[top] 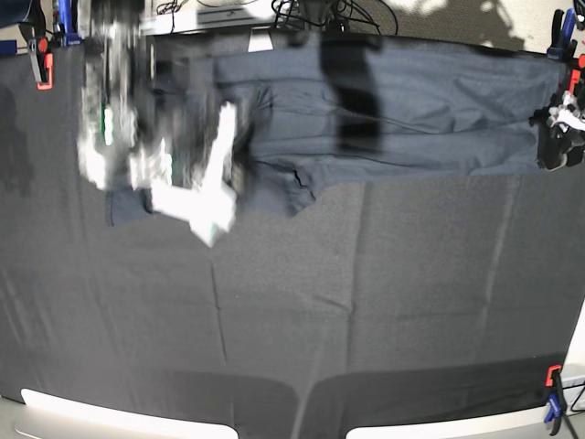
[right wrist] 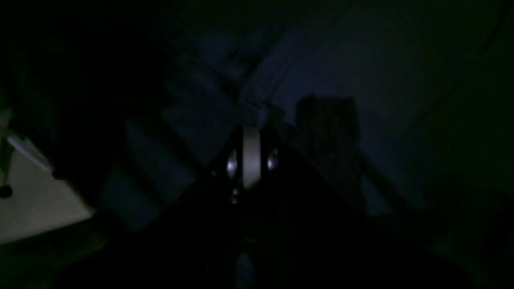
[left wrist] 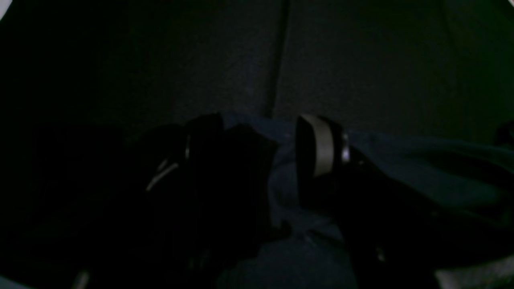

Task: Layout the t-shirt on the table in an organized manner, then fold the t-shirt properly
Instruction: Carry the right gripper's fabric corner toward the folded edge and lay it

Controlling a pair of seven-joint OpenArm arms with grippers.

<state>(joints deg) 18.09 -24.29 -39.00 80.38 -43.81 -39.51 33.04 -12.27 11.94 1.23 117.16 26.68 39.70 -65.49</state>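
The dark navy t-shirt [top: 411, 119] lies stretched in a long band along the table's [top: 366, 311] far edge. In the left wrist view my left gripper [left wrist: 261, 134] stands open, and bunched shirt fabric [left wrist: 285, 188] lies between and under its fingers. In the base view it sits at the shirt's right end [top: 556, 137]. In the right wrist view my right gripper [right wrist: 251, 130] is shut, and shirt folds [right wrist: 249, 106] converge at its tip. My right arm [top: 192, 197] is motion-blurred over the shirt's left end.
Orange clamps [top: 41, 66] [top: 552, 375] and blue clamps [top: 558, 23] [top: 551, 416] hold the black cloth at the edges. Cables and gear [top: 311, 14] lie beyond the far edge. The table's edge and pale floor [right wrist: 36, 208] show in the right wrist view.
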